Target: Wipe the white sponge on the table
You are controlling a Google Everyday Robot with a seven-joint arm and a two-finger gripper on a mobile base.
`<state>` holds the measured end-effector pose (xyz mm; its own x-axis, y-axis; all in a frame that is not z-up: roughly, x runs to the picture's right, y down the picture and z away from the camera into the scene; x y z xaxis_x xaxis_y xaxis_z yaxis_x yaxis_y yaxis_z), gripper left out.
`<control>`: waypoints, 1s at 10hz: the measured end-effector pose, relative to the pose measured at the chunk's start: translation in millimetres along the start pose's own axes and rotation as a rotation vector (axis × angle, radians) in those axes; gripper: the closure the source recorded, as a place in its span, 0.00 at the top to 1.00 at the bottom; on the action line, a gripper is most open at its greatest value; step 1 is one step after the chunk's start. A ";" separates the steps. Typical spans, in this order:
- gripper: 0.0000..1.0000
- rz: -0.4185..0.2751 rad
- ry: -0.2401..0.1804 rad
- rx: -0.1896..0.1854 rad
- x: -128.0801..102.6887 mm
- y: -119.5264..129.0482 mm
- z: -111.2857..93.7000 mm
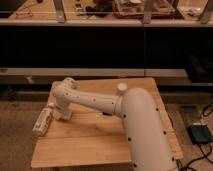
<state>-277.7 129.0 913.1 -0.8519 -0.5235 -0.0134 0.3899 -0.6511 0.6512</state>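
Note:
The table (pixel 90 145) has a light wooden plank top. My white arm reaches across it from the lower right to the left side. My gripper (pixel 61 109) points down under the wrist near the table's left edge. A small off-white pad, the white sponge (pixel 65 116), is right under the gripper and is partly hidden by it. I cannot tell whether the gripper touches it.
A long white labelled bottle (pixel 42 121) lies at the table's left edge, just left of the gripper. A white upright cup (pixel 121 87) stands at the back, behind the arm. Dark shelving runs behind the table. A blue box (pixel 200 134) sits on the floor at the right.

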 end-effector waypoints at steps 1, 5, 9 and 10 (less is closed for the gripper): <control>0.43 0.015 -0.006 0.001 -1.7 7.4 2.4; 0.43 0.096 -0.001 -0.023 -17.2 49.1 -4.3; 0.43 0.132 0.010 -0.051 -38.9 71.1 -18.9; 0.43 0.135 0.011 -0.055 -47.5 69.2 -20.1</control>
<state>-203.2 97.8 943.6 -0.7867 -0.6141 0.0626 0.5192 -0.6035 0.6051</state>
